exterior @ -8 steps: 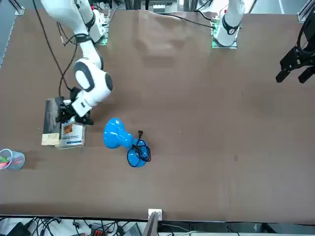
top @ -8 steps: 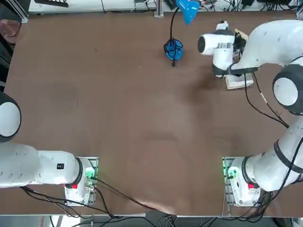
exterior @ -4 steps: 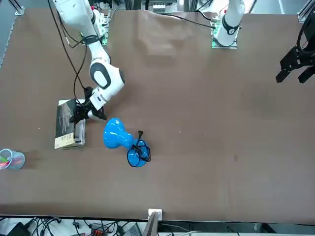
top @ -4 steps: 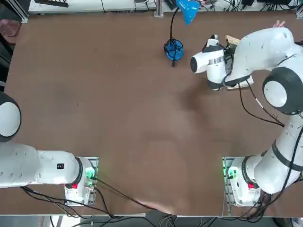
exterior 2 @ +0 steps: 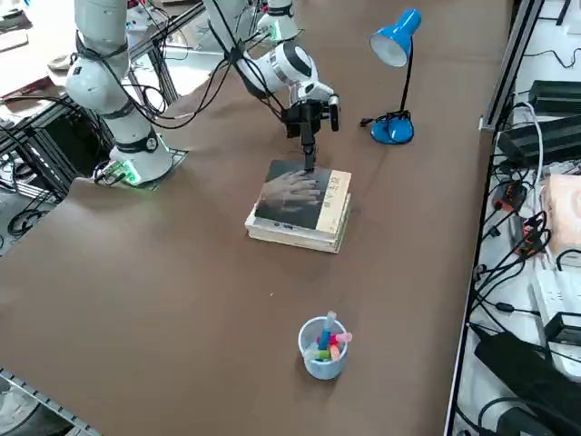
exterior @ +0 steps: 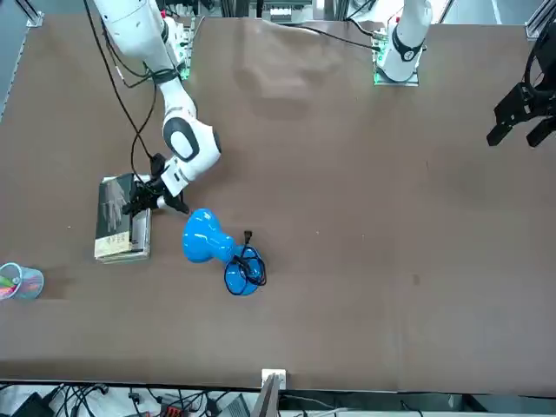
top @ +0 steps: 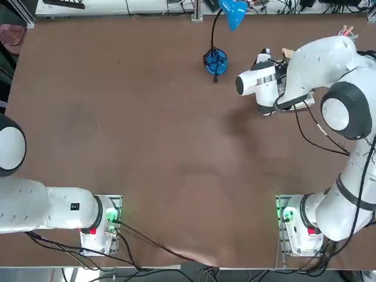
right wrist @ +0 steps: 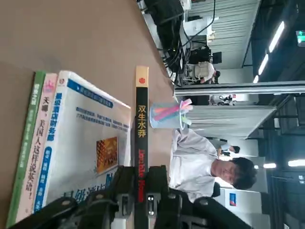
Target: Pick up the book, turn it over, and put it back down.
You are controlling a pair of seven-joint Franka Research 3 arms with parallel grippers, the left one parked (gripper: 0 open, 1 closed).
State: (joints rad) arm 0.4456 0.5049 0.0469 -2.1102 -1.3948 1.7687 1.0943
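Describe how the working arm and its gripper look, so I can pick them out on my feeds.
The right arm is glossy white with rounded shells and dark grey joint rings. A loose black cable hangs along it, and its base glows green with a red part. The right gripper is black with two slim fingers. The parked left arm looks the same.
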